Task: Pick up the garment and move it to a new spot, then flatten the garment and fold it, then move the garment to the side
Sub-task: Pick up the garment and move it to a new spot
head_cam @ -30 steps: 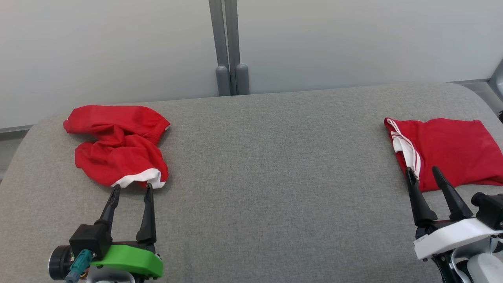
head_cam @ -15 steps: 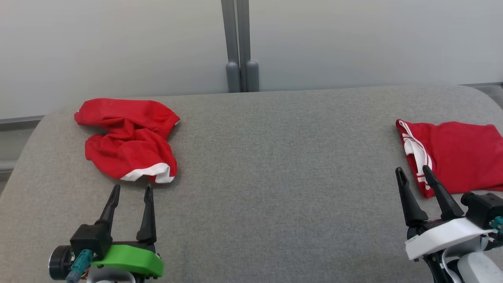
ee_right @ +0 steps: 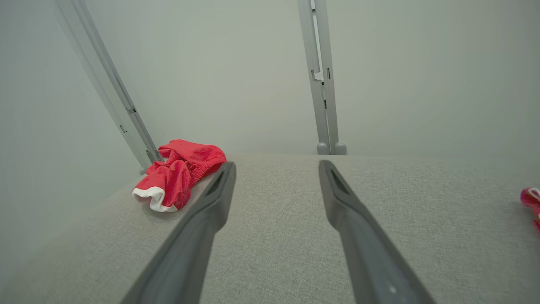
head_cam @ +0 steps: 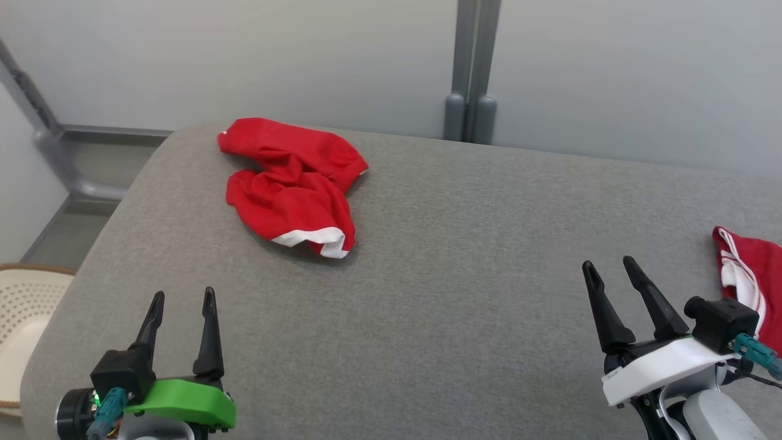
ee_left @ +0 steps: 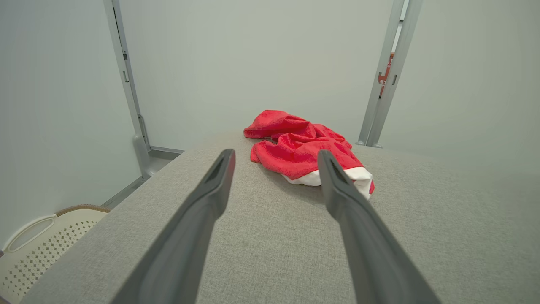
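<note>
Grey fabric desk (head_cam: 458, 256) has a crumpled red garment (head_cam: 293, 189) at 11 o'clock, and the left gripper (head_cam: 183, 293) and right gripper (head_cam: 609, 263) hang released and empty, presumably readying for the pick.

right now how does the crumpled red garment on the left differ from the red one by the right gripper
The left garment is bunched and wrinkled; the visible part of the right garment looks smoother. The left garment has a broad white band at its hem; the right garment has thin white stripes. Both are red with white trim and lie on the grey surface.
</note>
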Tool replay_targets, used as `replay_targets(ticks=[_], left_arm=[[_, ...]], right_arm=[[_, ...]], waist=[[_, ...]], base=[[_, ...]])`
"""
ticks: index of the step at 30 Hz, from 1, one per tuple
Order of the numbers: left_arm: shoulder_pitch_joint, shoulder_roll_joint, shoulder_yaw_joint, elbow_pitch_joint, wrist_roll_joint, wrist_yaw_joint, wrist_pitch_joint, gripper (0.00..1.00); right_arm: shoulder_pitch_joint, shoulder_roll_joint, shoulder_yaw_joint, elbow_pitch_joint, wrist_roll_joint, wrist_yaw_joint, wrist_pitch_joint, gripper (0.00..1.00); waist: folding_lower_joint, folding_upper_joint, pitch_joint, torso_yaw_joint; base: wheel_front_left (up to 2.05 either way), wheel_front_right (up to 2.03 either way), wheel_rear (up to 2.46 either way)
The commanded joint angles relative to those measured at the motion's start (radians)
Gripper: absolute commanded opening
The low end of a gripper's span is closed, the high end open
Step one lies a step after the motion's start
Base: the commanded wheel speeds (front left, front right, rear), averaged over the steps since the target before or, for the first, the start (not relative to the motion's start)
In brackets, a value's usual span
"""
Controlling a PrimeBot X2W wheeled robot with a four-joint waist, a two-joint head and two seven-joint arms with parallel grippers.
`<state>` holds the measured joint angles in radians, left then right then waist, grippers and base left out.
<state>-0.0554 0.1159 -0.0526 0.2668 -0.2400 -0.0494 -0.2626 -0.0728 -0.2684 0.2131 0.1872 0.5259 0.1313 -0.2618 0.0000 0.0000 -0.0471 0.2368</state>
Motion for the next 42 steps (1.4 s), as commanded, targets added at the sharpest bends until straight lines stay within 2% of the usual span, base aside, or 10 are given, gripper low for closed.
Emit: replay_targets(ticks=[1, 6, 10, 15, 19, 25, 29, 35, 38, 42], left_arm=[[-0.005, 0.011, 0.007, 0.002, -0.004, 0.008, -0.003, 1.00], [0.007, 0.018, 0.013, -0.001, -0.012, 0.014, -0.003, 1.00], [0.010, 0.020, 0.014, -0.007, -0.018, 0.016, -0.003, 1.00], [-0.016, 0.014, 0.012, -0.030, -0.044, 0.001, 0.008, 1.00], [-0.078, 0.040, -0.001, -0.059, -0.049, -0.014, 0.087, 1.00], [-0.260, 0.080, -0.008, -0.059, -0.108, -0.034, 0.323, 1.00], [-0.389, 0.089, -0.010, -0.009, -0.153, -0.046, 0.425, 1.00], [-0.573, 0.132, -0.049, 0.177, -0.214, -0.072, 0.578, 1.00], [-0.650, 0.174, -0.066, 0.272, -0.224, -0.076, 0.637, 1.00], [-0.732, 0.191, -0.081, 0.391, -0.285, -0.082, 0.695, 1.00]], right_arm=[[-0.012, 0.000, 0.003, -0.003, -0.005, -0.001, -0.004, 1.00], [-0.010, 0.006, 0.005, -0.017, -0.009, -0.001, -0.004, 1.00], [-0.009, 0.009, 0.008, -0.029, -0.014, -0.001, -0.004, 1.00], [-0.010, 0.009, 0.009, -0.045, -0.019, -0.001, -0.004, 1.00], [-0.016, 0.002, 0.002, -0.058, -0.024, -0.001, -0.004, 1.00], [-0.039, -0.016, -0.011, -0.089, -0.036, -0.001, -0.004, 1.00], [-0.065, -0.028, -0.013, -0.113, -0.038, -0.001, -0.004, 1.00], [-0.133, -0.052, -0.017, -0.137, -0.035, -0.001, -0.003, 1.00], [-0.171, -0.059, -0.005, -0.144, -0.031, -0.001, -0.003, 1.00], [-0.214, -0.065, 0.009, -0.147, -0.027, -0.001, -0.003, 1.00]], waist=[[0.0000, 0.0000, 0.005, 0.094], [0.0000, 0.0000, 0.009, 0.147], [0.0000, 0.0000, 0.012, 0.161], [0.0000, 0.0000, 0.013, 0.156], [0.0000, 0.0000, 0.021, 0.132], [0.0000, 0.0000, 0.078, 0.058], [0.0000, 0.0000, 0.149, -0.003], [0.0000, 0.0000, 0.275, -0.115], [0.0000, 0.0000, 0.323, -0.166], [0.0000, 0.0000, 0.371, -0.227]], base=[[0.00, 0.00, 0.00], [0.00, 0.00, 0.00], [0.00, 0.00, 0.00], [0.00, 0.00, 0.00], [0.00, 0.00, 0.00], [0.00, 0.00, 0.00], [0.00, 0.00, 0.00], [0.00, 0.00, 0.00], [0.00, 0.00, 0.00], [0.00, 0.00, 0.00]])
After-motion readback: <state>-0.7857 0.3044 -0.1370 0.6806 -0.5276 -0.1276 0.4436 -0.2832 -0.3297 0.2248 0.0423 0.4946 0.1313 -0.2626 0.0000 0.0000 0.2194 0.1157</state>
